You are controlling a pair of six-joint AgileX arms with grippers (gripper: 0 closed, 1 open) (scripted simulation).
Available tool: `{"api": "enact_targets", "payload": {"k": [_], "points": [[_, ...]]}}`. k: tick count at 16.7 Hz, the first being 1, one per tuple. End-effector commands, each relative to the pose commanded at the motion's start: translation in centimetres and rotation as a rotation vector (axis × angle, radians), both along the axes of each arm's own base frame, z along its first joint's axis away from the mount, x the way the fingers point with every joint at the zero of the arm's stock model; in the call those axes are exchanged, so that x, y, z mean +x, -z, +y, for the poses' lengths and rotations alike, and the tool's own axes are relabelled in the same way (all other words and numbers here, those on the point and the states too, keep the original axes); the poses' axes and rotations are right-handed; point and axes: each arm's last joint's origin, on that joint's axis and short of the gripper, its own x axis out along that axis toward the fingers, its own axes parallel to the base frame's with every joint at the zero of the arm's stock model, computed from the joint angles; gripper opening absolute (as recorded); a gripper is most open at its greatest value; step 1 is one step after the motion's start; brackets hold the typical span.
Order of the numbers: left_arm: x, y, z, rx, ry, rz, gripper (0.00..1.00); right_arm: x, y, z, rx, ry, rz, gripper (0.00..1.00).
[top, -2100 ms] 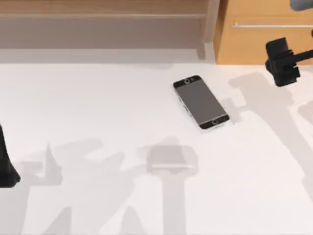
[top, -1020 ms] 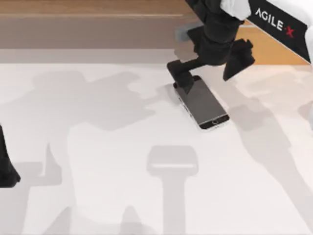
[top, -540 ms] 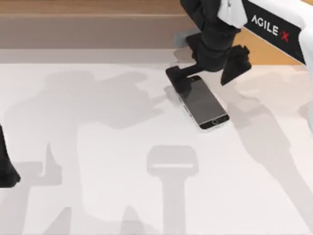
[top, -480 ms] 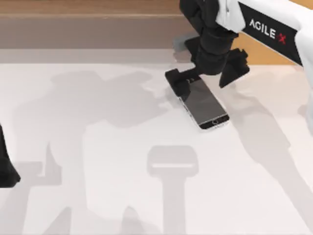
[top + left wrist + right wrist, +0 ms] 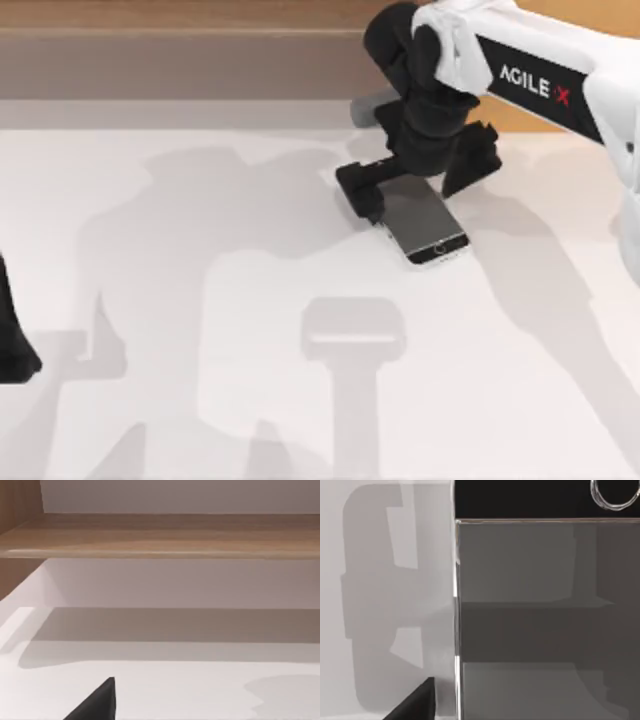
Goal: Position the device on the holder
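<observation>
At the far left of the desk (image 5: 150,400) your left end effector (image 5: 12,345) sits parked at the edge; you cannot tell how its fingers stand. Near the middle front stands the pale holder (image 5: 352,330), empty. To its right and farther back, the phone (image 5: 425,225) lies flat, screen up, its long axis diagonal, home-button end pointing toward the front right. Your right end effector (image 5: 415,180) hovers over the far end with fingers spread, straddling the phone's width and gripping nothing. You appear to be at the grasp step: lower, clamp the long edges, then lift toward the holder.
</observation>
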Motion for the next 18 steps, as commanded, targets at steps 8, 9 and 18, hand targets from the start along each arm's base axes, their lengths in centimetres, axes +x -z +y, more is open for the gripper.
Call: {"api": "enact_targets", "payload": {"k": [8, 9, 18], "points": [[0.00, 0.00, 0.00, 0.000, 0.000, 0.000, 1.00, 0.00, 0.00, 0.00, 0.000, 0.000, 0.000, 0.40], [0.00, 0.00, 0.00, 0.000, 0.000, 0.000, 1.00, 0.00, 0.00, 0.00, 0.000, 0.000, 0.000, 0.32], [0.00, 0.00, 0.00, 0.000, 0.000, 0.000, 1.00, 0.00, 0.00, 0.00, 0.000, 0.000, 0.000, 0.00]]}}
